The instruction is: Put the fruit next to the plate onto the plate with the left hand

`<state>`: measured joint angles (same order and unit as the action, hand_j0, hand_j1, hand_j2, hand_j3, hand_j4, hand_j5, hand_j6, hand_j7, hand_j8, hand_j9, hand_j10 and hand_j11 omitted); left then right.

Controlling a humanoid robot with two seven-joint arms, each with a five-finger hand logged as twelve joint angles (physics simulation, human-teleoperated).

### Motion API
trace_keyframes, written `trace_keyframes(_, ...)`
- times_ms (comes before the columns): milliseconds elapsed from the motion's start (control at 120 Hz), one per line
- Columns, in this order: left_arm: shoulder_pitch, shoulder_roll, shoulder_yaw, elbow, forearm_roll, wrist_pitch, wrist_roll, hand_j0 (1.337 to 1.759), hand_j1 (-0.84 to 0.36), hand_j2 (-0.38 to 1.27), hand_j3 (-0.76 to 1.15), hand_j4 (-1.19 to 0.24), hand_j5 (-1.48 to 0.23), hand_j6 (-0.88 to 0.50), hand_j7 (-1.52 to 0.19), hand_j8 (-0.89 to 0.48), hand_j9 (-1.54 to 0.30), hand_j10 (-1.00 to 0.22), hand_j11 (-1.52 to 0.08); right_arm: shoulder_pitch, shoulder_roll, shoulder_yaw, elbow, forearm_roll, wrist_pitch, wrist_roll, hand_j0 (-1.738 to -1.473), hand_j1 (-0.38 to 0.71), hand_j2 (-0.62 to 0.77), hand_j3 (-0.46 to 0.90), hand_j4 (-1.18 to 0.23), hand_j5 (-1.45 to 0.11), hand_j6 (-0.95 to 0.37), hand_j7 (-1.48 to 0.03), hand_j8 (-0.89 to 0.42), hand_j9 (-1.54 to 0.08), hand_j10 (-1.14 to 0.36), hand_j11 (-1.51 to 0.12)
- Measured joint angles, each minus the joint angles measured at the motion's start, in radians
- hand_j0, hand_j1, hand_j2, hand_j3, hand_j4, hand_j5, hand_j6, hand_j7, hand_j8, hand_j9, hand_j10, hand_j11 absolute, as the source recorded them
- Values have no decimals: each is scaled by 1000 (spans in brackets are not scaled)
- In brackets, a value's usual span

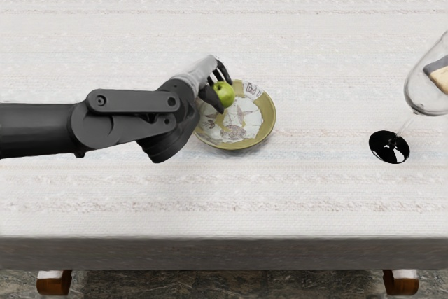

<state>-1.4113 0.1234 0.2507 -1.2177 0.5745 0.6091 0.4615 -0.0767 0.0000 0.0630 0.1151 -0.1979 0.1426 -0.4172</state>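
Observation:
A small green apple (pixel 225 93) is over the far-left part of the olive-rimmed plate (pixel 264 118), which has a white patterned centre. My left hand (pixel 213 83) comes in from the left edge on a dark arm and its fingers curl around the apple from the left and above. Whether the apple rests on the plate or hangs just over it cannot be told. The right arm is out of view.
A tilted wine glass (pixel 425 82) with a black round foot (pixel 388 147) stands at the right edge of the pale table (pixel 224 194). The table's front edge runs along the bottom of the view.

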Motion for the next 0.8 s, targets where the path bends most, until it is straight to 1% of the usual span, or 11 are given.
trace_keyframes(142, 21, 0, -9, -5, -1, 0, 0, 1655, -342, 497, 0, -636, -951, -433, -917, -501, -922, -680, -925, 0, 0, 0, 0, 0, 0, 0, -1658, -349, 0, 0, 0, 0, 0, 0, 0, 0, 0, 0)
trace_keyframes(233, 23, 1, -11, -6, -2, -14, 0, 1655, -337, 487, 0, -646, -930, -443, -897, -511, -902, -668, -904, 0, 0, 0, 0, 0, 0, 0, -1658, -349, 0, 0, 0, 0, 0, 0, 0, 0, 0, 0)
trace_keyframes(267, 23, 1, -12, -6, -2, -19, 0, 1656, -324, 449, 0, -653, -895, -453, -865, -516, -870, -647, -872, 0, 0, 0, 0, 0, 0, 0, -1658, -349, 0, 0, 0, 0, 0, 0, 0, 0, 0, 0)
trace_keyframes(350, 23, 2, -13, -6, -3, -25, -1, 1657, -221, 320, 0, -537, -728, -404, -709, -446, -712, -533, -714, 0, 0, 0, 0, 0, 0, 0, -1658, -349, 0, 0, 0, 0, 0, 0, 0, 0, 0, 0)
trace_keyframes(433, 17, 16, -19, -6, -6, -27, -3, 1657, -51, 217, 0, -375, -508, -287, -495, -315, -497, -373, -498, 0, 0, 0, 0, 0, 0, 0, -1658, -349, 0, 0, 0, 0, 0, 0, 0, 0, 0, 0)
trace_keyframes(483, 4, 58, -26, -14, -11, -29, -4, 1657, 31, 171, 0, -297, -402, -229, -392, -250, -394, -295, -395, 0, 0, 0, 0, 0, 0, 0, -1658, -349, 0, 0, 0, 0, 0, 0, 0, 0, 0, 0)
trace_keyframes(500, -1, 88, -34, -25, -12, -31, -5, 1657, 55, 158, 0, -275, -373, -212, -363, -232, -365, -274, -365, 0, 0, 0, 0, 0, 0, 0, -1658, -349, 0, 0, 0, 0, -1, 0, 0, 0, 0, 0)
trace_keyframes(525, -4, 146, -48, -49, -14, -36, -5, 1657, 86, 140, 0, -245, -332, -189, -324, -207, -325, -244, -326, 0, 0, 0, 0, 0, 0, 0, -1658, -349, 0, 0, 0, 0, -1, 0, 0, 0, 0, 0)
trace_keyframes(592, -22, 241, -78, -113, -17, -51, -5, 1658, 154, 102, 0, -181, -245, -141, -239, -154, -240, -180, -241, 0, 0, 0, 0, 0, 0, 0, -1658, -349, 0, 0, 0, 0, -1, 0, 0, 0, 0, 0)
trace_keyframes(708, -19, 417, -117, -221, -19, -93, -6, 1658, 232, 59, 0, -109, -147, -86, -143, -94, -144, -108, -144, 0, 0, 0, 0, 0, 0, 0, -1658, -349, 0, 0, 0, 0, -1, 0, 0, 0, 0, 0)
trace_keyframes(800, -15, 497, -128, -274, -19, -148, -6, 1658, 268, 39, 0, -75, -100, -60, -98, -65, -99, -75, -99, 0, 0, 0, 0, 0, 0, 0, -1658, -349, 0, 0, 0, 0, 0, 0, 0, 0, 0, 0)
